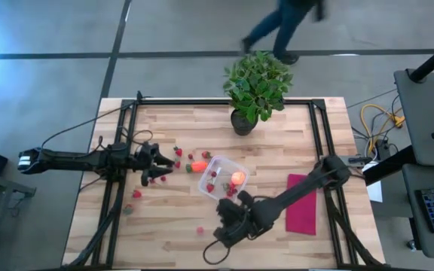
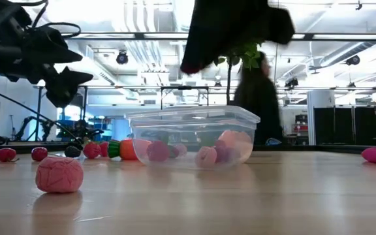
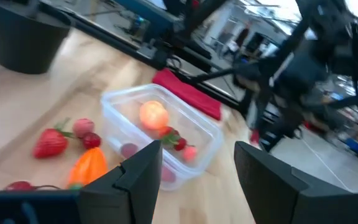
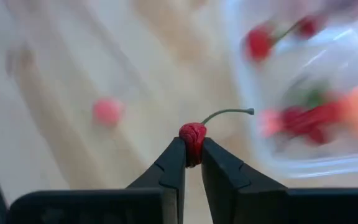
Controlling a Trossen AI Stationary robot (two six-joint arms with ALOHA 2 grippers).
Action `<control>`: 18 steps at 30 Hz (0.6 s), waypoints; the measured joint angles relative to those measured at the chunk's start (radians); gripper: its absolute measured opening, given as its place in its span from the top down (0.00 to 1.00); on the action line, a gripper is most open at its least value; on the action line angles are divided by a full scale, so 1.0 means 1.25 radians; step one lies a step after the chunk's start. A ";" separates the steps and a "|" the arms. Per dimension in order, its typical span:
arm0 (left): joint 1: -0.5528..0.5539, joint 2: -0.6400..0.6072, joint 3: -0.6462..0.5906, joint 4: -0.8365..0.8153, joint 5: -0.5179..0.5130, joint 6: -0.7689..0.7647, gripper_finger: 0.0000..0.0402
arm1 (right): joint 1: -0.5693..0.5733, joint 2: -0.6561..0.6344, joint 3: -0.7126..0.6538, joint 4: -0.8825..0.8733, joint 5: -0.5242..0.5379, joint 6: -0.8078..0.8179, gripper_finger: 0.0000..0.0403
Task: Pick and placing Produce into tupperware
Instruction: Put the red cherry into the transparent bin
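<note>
Partway through, the clear tupperware [image 1: 221, 178] near the middle of the bench [image 1: 164, 241] already holds the round orange-pink fruit [image 1: 237, 178] and a few small red pieces. Several more red pieces lie loose on the bench toward its left edge, and the orange-red piece with a green top [image 1: 198, 165] lies just beside the container's left side.

The right gripper [image 4: 193, 154] hangs over the bench near the front edge, just in front of the container, its jaws pinching a small red stemmed piece [image 4: 193, 134]; by my judgement, that piece goes in next.

The left gripper [image 1: 161, 165] reaches in level from the left edge, jaws spread and empty, pointing at the container.

A potted plant [image 1: 256, 86] stands at the back edge, and a magenta cloth [image 1: 301, 205] lies toward the right edge.
</note>
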 joint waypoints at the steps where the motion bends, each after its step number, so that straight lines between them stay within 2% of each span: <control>1: 0.000 0.000 0.000 0.000 0.012 0.000 0.53 | -0.006 -0.014 0.000 -0.021 0.026 0.011 0.91; 6: 0.000 0.000 0.000 0.058 0.077 0.000 0.53 | -0.069 -0.034 -0.008 -0.139 0.012 0.007 0.91; 11: -0.001 0.002 0.000 0.143 0.085 -0.002 0.53 | -0.146 -0.023 -0.013 -0.079 -0.073 -0.132 0.90; 14: -0.001 0.001 0.000 0.159 0.085 -0.003 0.53 | -0.191 -0.014 -0.013 -0.073 -0.104 -0.152 0.89; 18: -0.001 0.002 0.000 0.162 0.085 -0.003 0.53 | -0.229 -0.014 -0.013 -0.075 -0.119 -0.186 0.79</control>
